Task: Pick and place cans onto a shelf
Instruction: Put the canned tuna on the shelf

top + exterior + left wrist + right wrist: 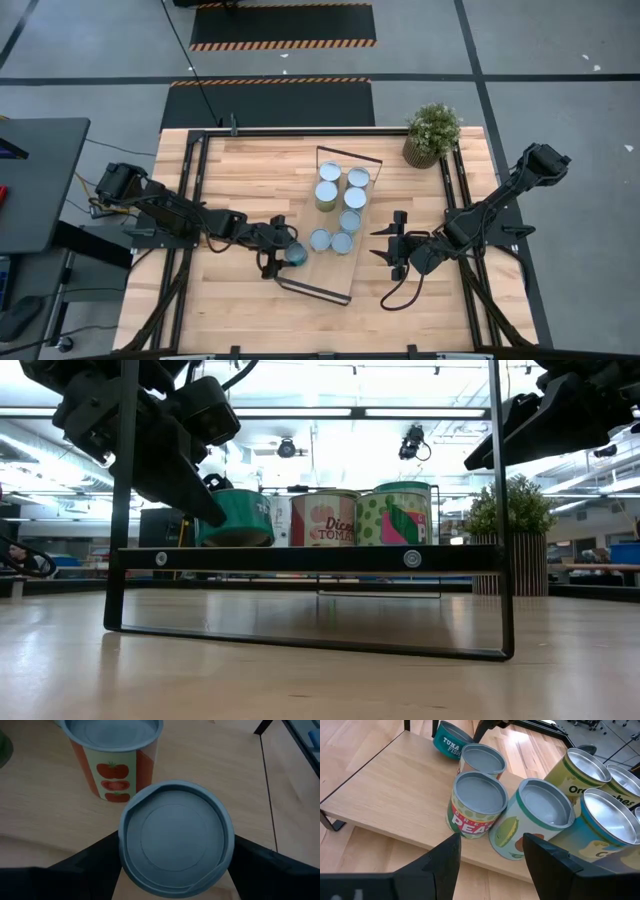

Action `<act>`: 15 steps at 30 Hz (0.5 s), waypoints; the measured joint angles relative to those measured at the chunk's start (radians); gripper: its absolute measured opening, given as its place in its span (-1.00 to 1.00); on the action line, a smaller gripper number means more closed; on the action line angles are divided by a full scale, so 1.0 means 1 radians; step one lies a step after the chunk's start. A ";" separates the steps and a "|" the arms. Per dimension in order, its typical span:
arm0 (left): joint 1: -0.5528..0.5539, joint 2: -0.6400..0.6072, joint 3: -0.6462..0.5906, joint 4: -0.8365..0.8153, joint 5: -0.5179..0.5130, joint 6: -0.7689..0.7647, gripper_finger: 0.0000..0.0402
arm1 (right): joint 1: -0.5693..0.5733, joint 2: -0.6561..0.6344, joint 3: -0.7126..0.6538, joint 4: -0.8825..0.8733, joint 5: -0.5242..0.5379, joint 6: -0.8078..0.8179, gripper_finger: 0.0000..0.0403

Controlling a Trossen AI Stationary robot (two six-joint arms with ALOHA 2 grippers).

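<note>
The left gripper [290,254], clamped on the tuna can [296,255], should set it upright on the shelf [305,275] (right gripper [398,243] waits with its jaws apart), clear of the tomato can [114,755]

The shelf [300,232], a long light-wood board with black wire end frames, lies on the table. Seven cans [340,200] stand upright on it, silvery tops up. An eighth, the teal tuna can [296,254], sits tilted at the shelf's left edge.
</note>
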 joint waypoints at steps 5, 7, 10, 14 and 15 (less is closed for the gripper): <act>0.000 0.000 0.000 0.000 0.000 0.001 0.57 | 0.000 0.000 0.000 0.000 0.000 0.000 0.09; 0.000 0.000 0.000 0.000 0.000 0.001 0.57 | 0.000 0.000 0.000 0.000 0.000 0.000 0.09; 0.000 0.000 0.000 -0.001 0.000 0.001 0.57 | 0.000 0.000 0.000 0.000 0.000 0.000 0.09; -0.001 0.000 0.000 0.003 0.008 -0.004 0.57 | 0.000 0.000 0.000 0.000 0.000 0.000 0.09; -0.001 0.000 0.000 0.008 0.021 -0.006 0.57 | 0.000 0.000 0.000 0.000 0.000 0.000 0.09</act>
